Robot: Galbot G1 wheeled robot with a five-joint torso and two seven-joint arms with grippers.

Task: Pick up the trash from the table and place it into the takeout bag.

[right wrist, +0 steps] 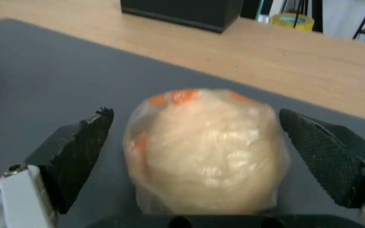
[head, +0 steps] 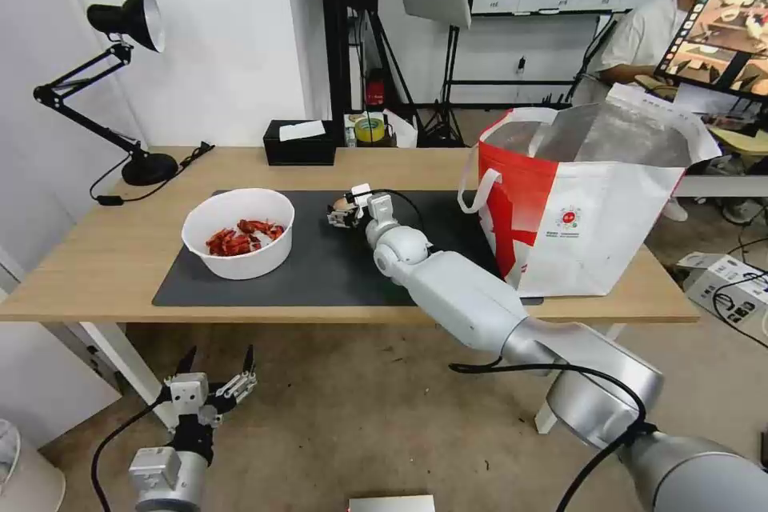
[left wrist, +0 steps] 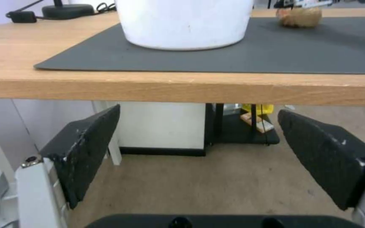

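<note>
On the dark grey mat (head: 320, 272) of the light-wood table (head: 96, 272) lies a round beige lump (head: 342, 202) wrapped in clear film. My right gripper (head: 342, 212) is open around it, and the lump (right wrist: 206, 152) sits between the two black fingers (right wrist: 85, 148) with a gap on each side. A white bowl (head: 238, 232) of red shells stands on the mat's left part; its wall (left wrist: 184, 22) is close ahead of the left wrist. The red-and-white takeout bag (head: 588, 200) stands open at the table's right end. My left gripper (head: 214, 372) hangs open below the table's front edge.
A black tissue box (head: 300, 142) sits at the table's far edge, and a roll of yellow tape (head: 370, 130) is behind the table. A black desk lamp (head: 120, 88) stands at the far left corner. White table legs (head: 120, 360) are near the left gripper.
</note>
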